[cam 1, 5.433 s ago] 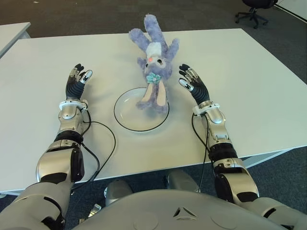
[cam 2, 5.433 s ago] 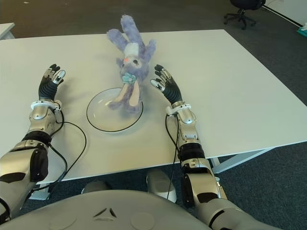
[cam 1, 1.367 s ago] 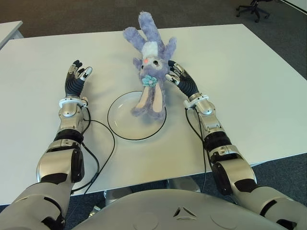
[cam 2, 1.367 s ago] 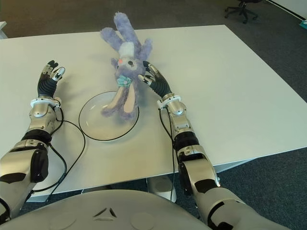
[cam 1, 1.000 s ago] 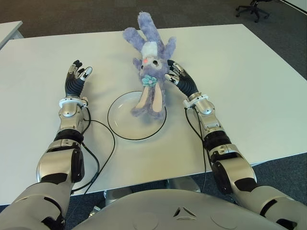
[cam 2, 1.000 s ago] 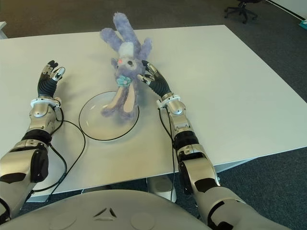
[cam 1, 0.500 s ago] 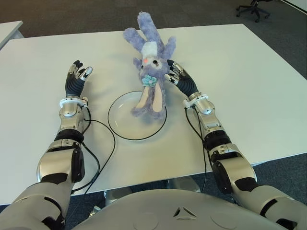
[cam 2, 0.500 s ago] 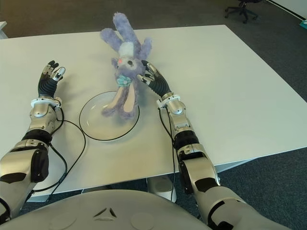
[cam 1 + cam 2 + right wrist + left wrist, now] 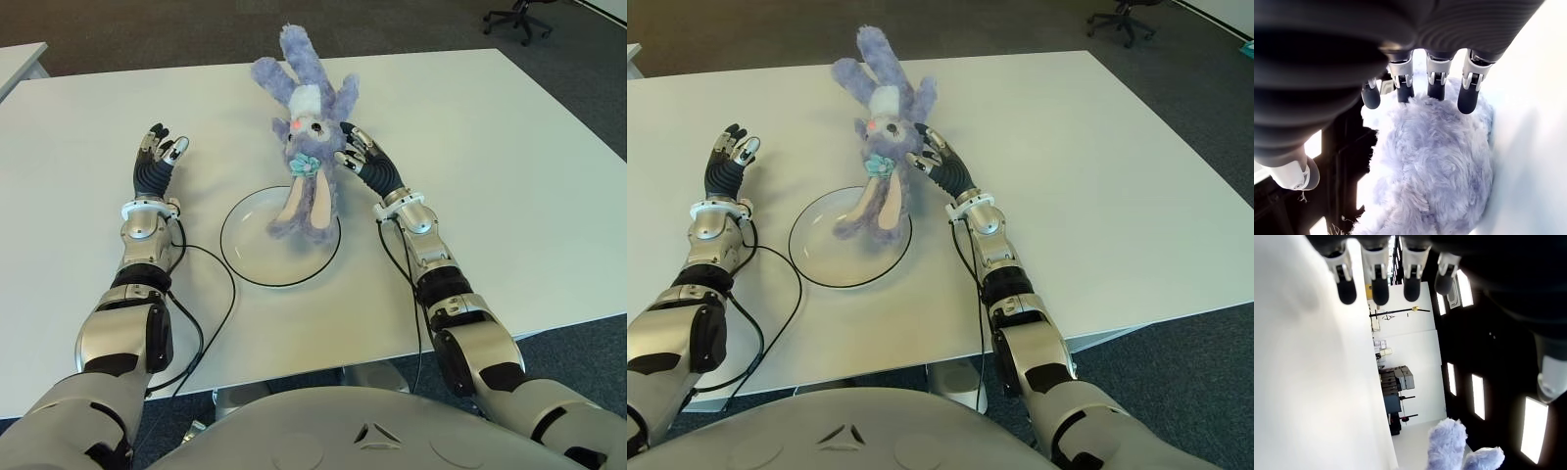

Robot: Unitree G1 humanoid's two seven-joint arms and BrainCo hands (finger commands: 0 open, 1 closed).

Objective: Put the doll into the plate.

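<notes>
We note doll [image 9: 308,147] lying on table [image 9: 509,176], ears over plate [image 9: 250,259] rim; right hand [image 9: 367,166] beside doll, fingers spread, gripping nothing; left hand [image 9: 157,162] left of plate, fingers extended, empty
</notes>
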